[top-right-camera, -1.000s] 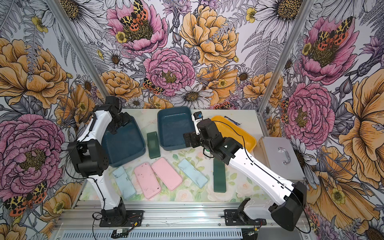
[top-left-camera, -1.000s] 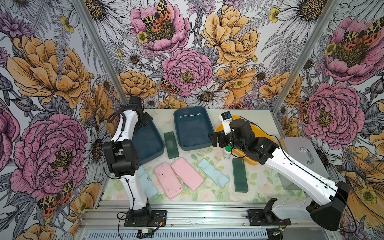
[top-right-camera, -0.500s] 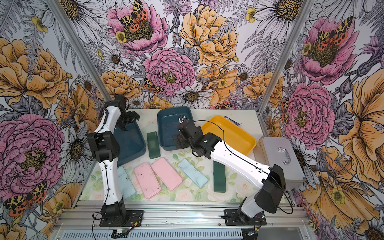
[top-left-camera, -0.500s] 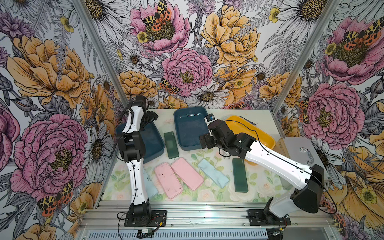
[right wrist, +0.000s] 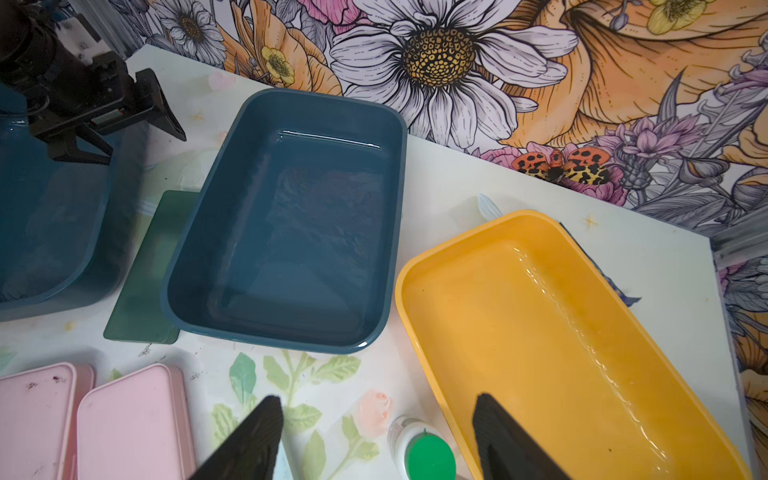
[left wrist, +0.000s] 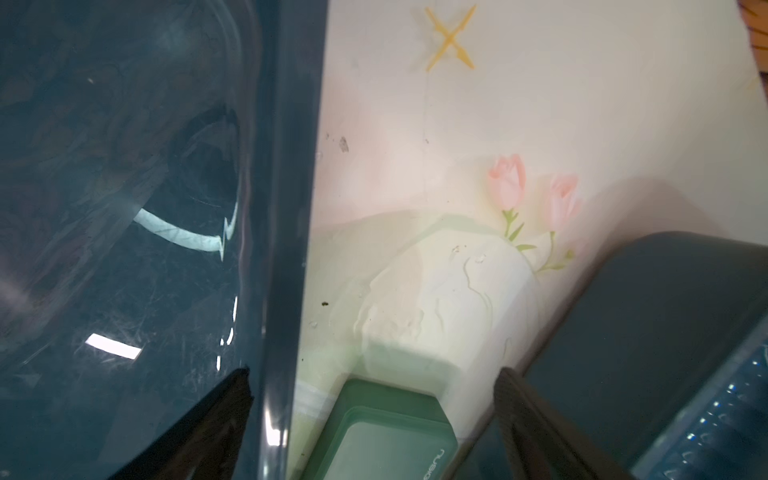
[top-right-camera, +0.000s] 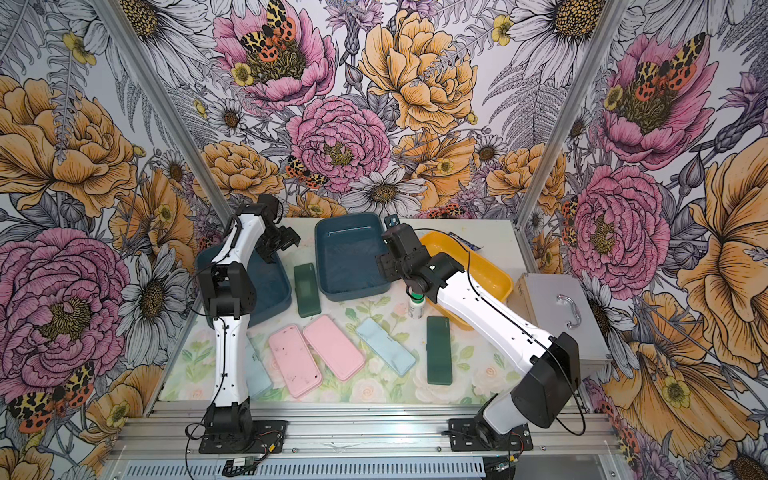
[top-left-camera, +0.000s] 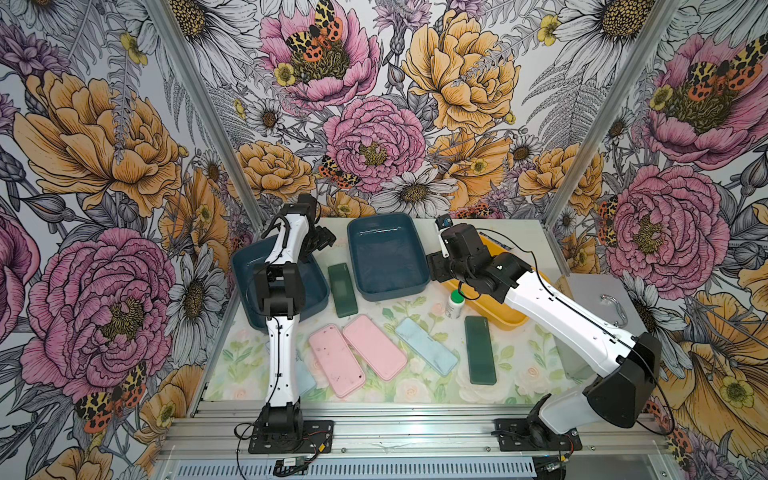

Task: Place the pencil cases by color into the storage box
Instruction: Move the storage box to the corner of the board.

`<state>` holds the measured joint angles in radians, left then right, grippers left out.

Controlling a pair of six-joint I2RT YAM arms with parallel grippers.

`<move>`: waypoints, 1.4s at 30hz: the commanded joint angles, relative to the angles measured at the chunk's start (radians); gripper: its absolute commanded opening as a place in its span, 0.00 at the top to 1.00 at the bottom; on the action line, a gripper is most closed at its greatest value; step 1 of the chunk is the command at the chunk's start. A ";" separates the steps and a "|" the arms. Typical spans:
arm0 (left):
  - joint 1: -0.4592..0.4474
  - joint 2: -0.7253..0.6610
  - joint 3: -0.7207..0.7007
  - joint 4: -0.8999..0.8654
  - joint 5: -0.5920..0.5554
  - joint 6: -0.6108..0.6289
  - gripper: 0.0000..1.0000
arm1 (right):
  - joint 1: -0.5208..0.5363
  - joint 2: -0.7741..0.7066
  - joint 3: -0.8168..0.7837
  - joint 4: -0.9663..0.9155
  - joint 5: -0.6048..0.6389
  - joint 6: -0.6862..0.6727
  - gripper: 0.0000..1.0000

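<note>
Flowered wallpaper encloses a pale worktop (top-left-camera: pixel 415 311) where all six pencil cases lie flat, outside the boxes. One dark green case (top-left-camera: pixel 342 289) sits between the left blue box (top-left-camera: pixel 241 266) and the middle blue box (top-left-camera: pixel 386 257). A pink case (top-left-camera: pixel 336 360) lies just beside a second pink case (top-left-camera: pixel 374 347), with a light blue case (top-left-camera: pixel 426 347) next to them. Another light blue case (top-left-camera: pixel 305 376) is partly hidden by the left arm. A second dark green case (top-left-camera: pixel 480 350) lies near the yellow box (top-left-camera: pixel 509 320). The left pincer (left wrist: pixel 374 382) hangs spread and empty, as does the right pincer (right wrist: pixel 378 403), above a green-capped bottle (right wrist: pixel 415 449).

Two pink pencil cases (top-left-camera: pixel 336 360) lie side by side on the floral table (top-left-camera: pixel 523 374), a light blue case (top-left-camera: pixel 426 347) and dark green case (top-left-camera: pixel 480 350) to their right.
</note>
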<state>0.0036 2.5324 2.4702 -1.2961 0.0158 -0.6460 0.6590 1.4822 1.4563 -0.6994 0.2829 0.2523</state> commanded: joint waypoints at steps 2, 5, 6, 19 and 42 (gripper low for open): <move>-0.001 0.016 0.049 -0.048 -0.099 0.085 0.25 | -0.030 -0.042 -0.032 -0.002 -0.066 0.013 0.30; 0.002 0.011 0.053 -0.055 -0.132 0.112 0.33 | -0.049 -0.044 -0.046 -0.002 -0.081 0.023 0.31; 0.004 0.010 0.053 -0.057 -0.138 0.116 0.35 | -0.055 -0.044 -0.048 -0.002 -0.087 0.031 0.31; 0.053 0.049 0.083 -0.075 -0.122 0.177 0.64 | -0.087 -0.014 -0.045 -0.002 -0.127 0.073 0.34; 0.027 0.106 0.194 -0.082 -0.142 0.316 0.99 | -0.109 0.010 -0.050 -0.015 -0.154 0.154 0.36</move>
<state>0.0479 2.6148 2.6369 -1.4105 -0.1246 -0.3698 0.5613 1.4822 1.4105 -0.7090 0.1402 0.3786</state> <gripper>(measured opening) 0.112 0.642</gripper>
